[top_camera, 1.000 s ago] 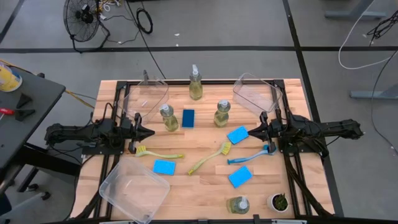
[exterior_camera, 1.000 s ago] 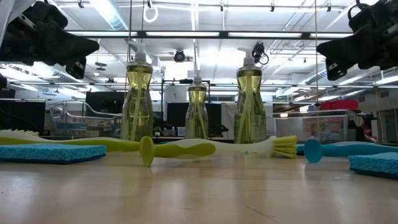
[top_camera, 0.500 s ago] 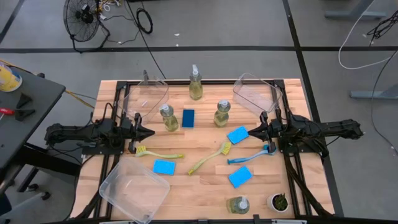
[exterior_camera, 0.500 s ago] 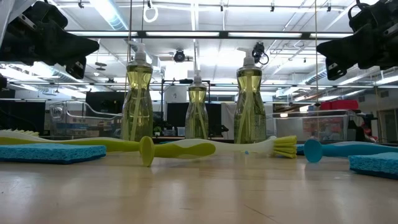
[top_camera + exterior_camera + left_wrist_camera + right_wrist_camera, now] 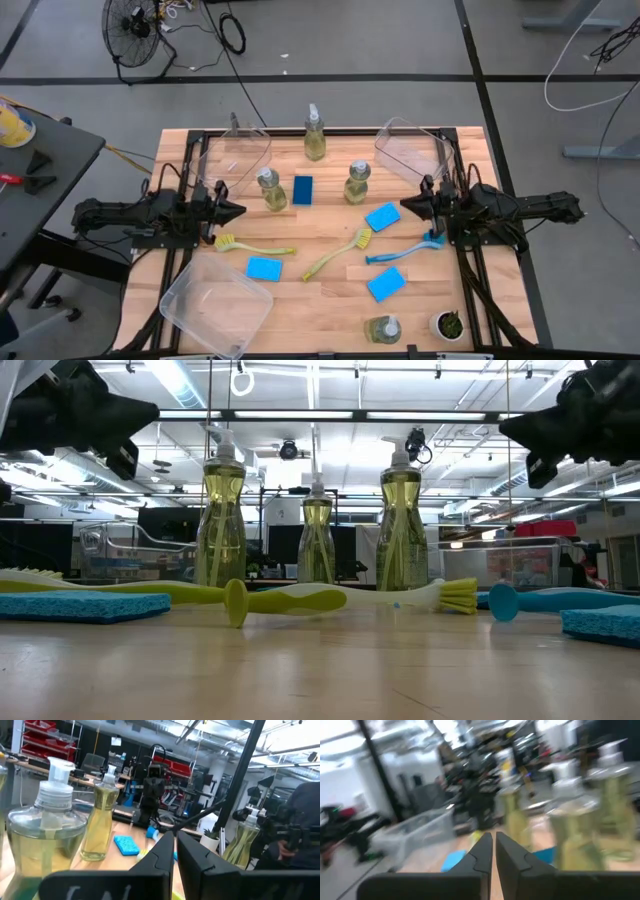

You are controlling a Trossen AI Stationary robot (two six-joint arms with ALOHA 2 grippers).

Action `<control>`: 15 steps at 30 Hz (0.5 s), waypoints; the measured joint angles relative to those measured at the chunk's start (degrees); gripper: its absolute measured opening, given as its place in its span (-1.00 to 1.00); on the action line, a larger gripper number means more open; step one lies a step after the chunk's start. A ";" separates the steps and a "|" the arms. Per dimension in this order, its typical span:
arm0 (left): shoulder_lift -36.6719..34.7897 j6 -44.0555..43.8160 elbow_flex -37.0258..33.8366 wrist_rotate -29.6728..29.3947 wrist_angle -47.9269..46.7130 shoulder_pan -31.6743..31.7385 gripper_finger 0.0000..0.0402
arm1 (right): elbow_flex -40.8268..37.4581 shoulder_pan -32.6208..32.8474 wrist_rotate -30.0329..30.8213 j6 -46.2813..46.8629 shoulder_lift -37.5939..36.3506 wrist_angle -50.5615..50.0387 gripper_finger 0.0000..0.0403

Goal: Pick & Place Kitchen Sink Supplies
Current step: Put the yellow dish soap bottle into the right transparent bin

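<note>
Several clear pump bottles of yellow-green soap stand on the table: one (image 5: 270,190) beside my left gripper, one (image 5: 357,184) mid-table, one (image 5: 314,135) at the far edge, one (image 5: 383,328) at the near edge. Blue sponges (image 5: 382,216) (image 5: 264,268) (image 5: 386,284) (image 5: 302,189) lie flat. Two yellow-green brushes (image 5: 255,245) (image 5: 338,253) and a blue brush (image 5: 405,250) lie on their sides. My left gripper (image 5: 240,209) (image 5: 175,836) hovers shut at the table's left. My right gripper (image 5: 404,205) (image 5: 493,836) hovers shut at the right, above the sponge there.
Two clear bins stand tilted at the far edge, one on the left (image 5: 232,155) and one on the right (image 5: 410,150). A third bin (image 5: 215,305) lies at the near left corner. A small white pot with a plant (image 5: 447,324) stands at the near right corner.
Both grippers have risen a little and the right one has shifted slightly toward the table's far edge, both staying shut. The right wrist view is blurred with that arm's motion. Nothing on the table has moved.
</note>
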 joint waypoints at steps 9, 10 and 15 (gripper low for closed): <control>0.00 0.24 5.74 -3.59 -0.66 0.02 -0.97 | 0.00 -0.02 8.95 -0.50 0.00 9.75 -0.87; 0.00 0.27 6.42 -3.79 -0.94 0.02 -0.98 | 0.00 0.00 8.85 -0.50 0.00 10.56 -0.87; 0.02 2.78 9.48 -4.91 -0.98 0.02 -0.96 | 0.00 0.00 8.89 -0.09 -0.02 14.06 -0.87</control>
